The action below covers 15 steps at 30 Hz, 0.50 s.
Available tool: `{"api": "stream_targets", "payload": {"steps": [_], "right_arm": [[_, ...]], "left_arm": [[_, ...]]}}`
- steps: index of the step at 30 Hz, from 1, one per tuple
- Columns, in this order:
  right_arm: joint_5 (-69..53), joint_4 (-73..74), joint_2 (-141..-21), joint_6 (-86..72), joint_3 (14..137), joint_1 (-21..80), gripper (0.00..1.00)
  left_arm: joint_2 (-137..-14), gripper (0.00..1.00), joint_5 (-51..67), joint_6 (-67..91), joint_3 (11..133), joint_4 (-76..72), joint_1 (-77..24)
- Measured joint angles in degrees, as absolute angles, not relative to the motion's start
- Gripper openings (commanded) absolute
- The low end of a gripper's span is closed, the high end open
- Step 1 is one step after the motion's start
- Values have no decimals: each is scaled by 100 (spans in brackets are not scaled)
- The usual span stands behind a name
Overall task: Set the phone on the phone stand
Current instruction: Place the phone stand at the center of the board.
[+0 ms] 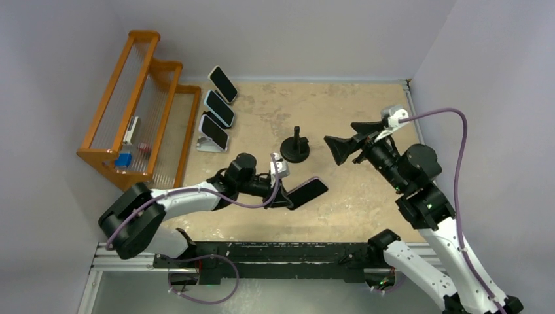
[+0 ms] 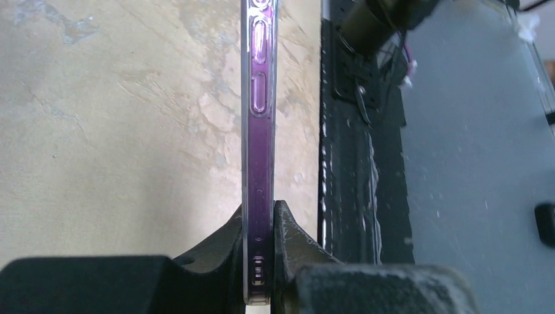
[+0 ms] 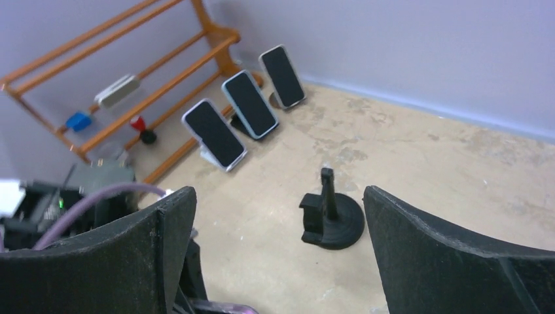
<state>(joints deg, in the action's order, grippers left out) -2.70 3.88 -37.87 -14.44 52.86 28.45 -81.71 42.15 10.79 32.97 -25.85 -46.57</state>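
Pinching the dark, purple-edged phone in a clear case (image 1: 307,191): left end effector (image 1: 288,197) has its fingers pressed onto both flat faces near one end. The phone is off the tan surface (image 1: 373,196), over the middle of its near edge, its free end pointing toward the right edge. Left wrist view shows the phone (image 2: 258,131) edge-on, side buttons visible, with the left end effector (image 2: 260,219) clamped tight on it.

Right end effector (image 1: 348,139) is spread wide and holding nothing, hanging above the surface toward the right edge, facing left. In the right wrist view the right end effector (image 3: 278,196) frames the small black round-base phone stand with an upright post (image 3: 332,219).

The stand (image 1: 296,149) sits mid-surface, bare, apart from both end effectors; the phone is near it, on the near-edge side.

Far-left corner: three dark phones propped on stands in a row (image 1: 219,108), just beside an orange wooden rack (image 1: 141,98).
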Motion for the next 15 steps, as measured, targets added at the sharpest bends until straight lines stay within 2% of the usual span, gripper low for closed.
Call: {"api": "stream_targets", "payload": {"steps": [7, 11, 15], "right_arm": [[-2351, 1240, -4606, -480, 6239, 2845, 98], [-3242, 1745, -5225, -21, 6987, 2875, 93], [-3612, 1900, -5557, 209, 7181, 2902, 91]], "left_arm": [[-7249, 0, 5229, -150, 3441, -1273, -3758], [-7424, 0, 5808, -567, 3959, -803, -3430], [-7841, 0, 6230, -932, 4740, -276, -3374]]}}
